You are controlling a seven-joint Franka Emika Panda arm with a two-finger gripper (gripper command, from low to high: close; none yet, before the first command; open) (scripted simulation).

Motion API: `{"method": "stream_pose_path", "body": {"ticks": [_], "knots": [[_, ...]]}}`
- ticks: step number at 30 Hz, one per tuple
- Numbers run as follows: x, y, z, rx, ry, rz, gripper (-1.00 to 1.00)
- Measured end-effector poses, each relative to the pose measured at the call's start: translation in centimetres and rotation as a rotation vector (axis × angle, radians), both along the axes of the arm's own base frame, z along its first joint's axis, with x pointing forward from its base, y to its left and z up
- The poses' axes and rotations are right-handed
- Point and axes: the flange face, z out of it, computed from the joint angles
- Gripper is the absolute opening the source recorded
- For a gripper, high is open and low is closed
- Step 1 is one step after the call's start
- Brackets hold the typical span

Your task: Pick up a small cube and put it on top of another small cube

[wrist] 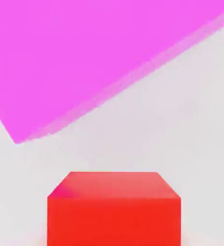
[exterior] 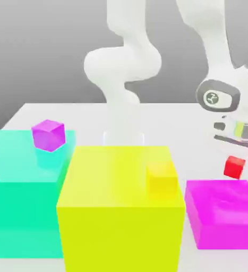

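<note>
Red, glossy and plain, one tiny small cube [exterior: 234,167] hangs clenched in the gripper [exterior: 235,159], behind the magenta block [exterior: 221,212]. Three big blocks stand on the counter [exterior: 163,122]: cyan [exterior: 19,186], yellow [exterior: 120,212], magenta. Three other small cubes: purple [exterior: 48,135], yellow [exterior: 162,177], blue.

arm [exterior: 127,64]: glossy white, rounded links | wrist: grey disc, possibly a logo
</note>
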Motion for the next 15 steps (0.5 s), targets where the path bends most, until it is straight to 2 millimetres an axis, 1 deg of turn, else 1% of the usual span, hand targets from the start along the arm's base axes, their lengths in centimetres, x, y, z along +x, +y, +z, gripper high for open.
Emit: {"method": "stream_pose_path", "body": {"ticks": [1, 2, 3, 5, 7, 9, 12, 15], "knots": [[1.1, 0.3, 0.5, -0.011, 0.003, 0.024, -1.0], [2.9, 0.1, 1.3, -0.019, 0.0, 0.023, -1.0], [5.0, -0.3, 2.3, -0.027, -0.004, 0.013, -1.0], [9.6, -2.0, 4.8, -0.038, -0.013, -0.03, -1.0], [14.5, -5.3, 7.5, -0.042, -0.021, -0.112, -1.0], [18.0, -8.4, 10.2, -0.04, -0.031, -0.185, -1.0], [22.0, -13.5, 14.5, -0.029, -0.047, -0.287, -1.0], [24.6, -18.4, 19.0, -0.012, -0.062, -0.371, -1.0]]}}
